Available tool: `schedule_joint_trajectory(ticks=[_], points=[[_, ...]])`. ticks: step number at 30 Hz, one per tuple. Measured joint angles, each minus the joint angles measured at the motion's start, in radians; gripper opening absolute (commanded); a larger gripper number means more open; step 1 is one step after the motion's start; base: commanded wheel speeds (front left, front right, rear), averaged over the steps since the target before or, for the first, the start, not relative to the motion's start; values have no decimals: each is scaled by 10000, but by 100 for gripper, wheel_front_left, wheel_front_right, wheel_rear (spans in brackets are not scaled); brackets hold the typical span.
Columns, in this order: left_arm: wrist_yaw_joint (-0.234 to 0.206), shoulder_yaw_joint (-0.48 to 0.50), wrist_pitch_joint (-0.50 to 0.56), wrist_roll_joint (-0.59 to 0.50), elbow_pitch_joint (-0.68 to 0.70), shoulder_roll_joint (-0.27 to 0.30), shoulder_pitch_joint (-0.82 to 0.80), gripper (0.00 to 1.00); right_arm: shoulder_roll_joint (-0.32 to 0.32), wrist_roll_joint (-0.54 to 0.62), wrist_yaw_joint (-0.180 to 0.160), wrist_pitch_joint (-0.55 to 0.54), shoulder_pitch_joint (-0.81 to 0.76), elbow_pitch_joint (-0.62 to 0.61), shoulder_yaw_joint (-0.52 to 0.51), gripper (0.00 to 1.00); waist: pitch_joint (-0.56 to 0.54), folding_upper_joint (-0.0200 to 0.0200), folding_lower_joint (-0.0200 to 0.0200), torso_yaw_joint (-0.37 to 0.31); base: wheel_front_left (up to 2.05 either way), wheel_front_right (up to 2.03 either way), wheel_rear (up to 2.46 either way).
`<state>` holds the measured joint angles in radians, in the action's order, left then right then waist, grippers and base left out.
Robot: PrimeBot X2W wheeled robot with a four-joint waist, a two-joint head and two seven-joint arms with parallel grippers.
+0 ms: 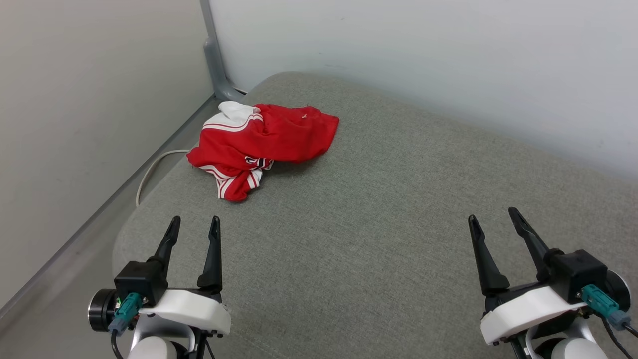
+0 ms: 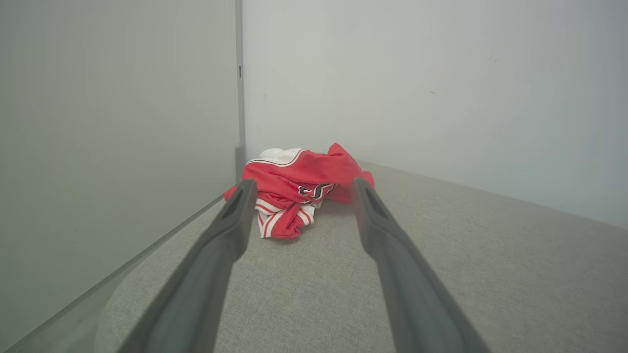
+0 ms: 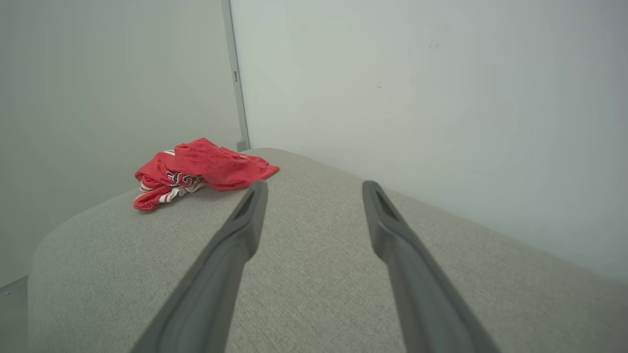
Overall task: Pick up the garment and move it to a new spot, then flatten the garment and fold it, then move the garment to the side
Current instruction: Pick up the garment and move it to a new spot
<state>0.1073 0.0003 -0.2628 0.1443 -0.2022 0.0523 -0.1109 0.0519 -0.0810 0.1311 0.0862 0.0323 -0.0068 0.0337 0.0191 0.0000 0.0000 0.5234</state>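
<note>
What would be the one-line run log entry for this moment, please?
stage: before pickup | garment: crumpled, far-left corner of grey cushion | left gripper: open, empty | right gripper: open, empty

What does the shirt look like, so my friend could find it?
Start at the big grey padded surface against pale walls. At its far left corner, near the grey post, lies a crumpled jersey. It is bright red with white, striped-trim sleeves, the one colourful thing on that plain fabric.
</note>
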Motion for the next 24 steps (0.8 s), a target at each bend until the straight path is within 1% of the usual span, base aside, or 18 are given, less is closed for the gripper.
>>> schedule_joint_trajectory(ticks=[3, 7, 12, 18, 24], points=[[33, 61, 0, 12, -232, 2, -244, 100, 0, 75, 0, -79, 69, -86, -10, 100, 94, 0, 0, 36, 0, 0, 0], [71, 188, 0, 228, -719, 73, -973, 100, -2, 330, 0, -314, 151, -364, -40, 100, 419, 0, 0, -8, 0, 0, 0], [123, 485, 205, 817, -1522, 412, -2345, 100, 69, 667, 0, -742, 601, -894, 10, 100, 1175, 0, 0, -311, 0, 0, 0], [130, 874, 644, 1091, -1852, 1112, -4138, 100, 410, 744, 2, -1151, 1382, -1523, -75, 100, 2365, 0, 1, -889, 0, 0, 0], [167, 1068, 1841, 1705, -2378, 2038, -5806, 100, 631, 780, 2, -1312, 2063, -1952, -163, 100, 3637, 0, 2, -1584, 0, 0, 0]])
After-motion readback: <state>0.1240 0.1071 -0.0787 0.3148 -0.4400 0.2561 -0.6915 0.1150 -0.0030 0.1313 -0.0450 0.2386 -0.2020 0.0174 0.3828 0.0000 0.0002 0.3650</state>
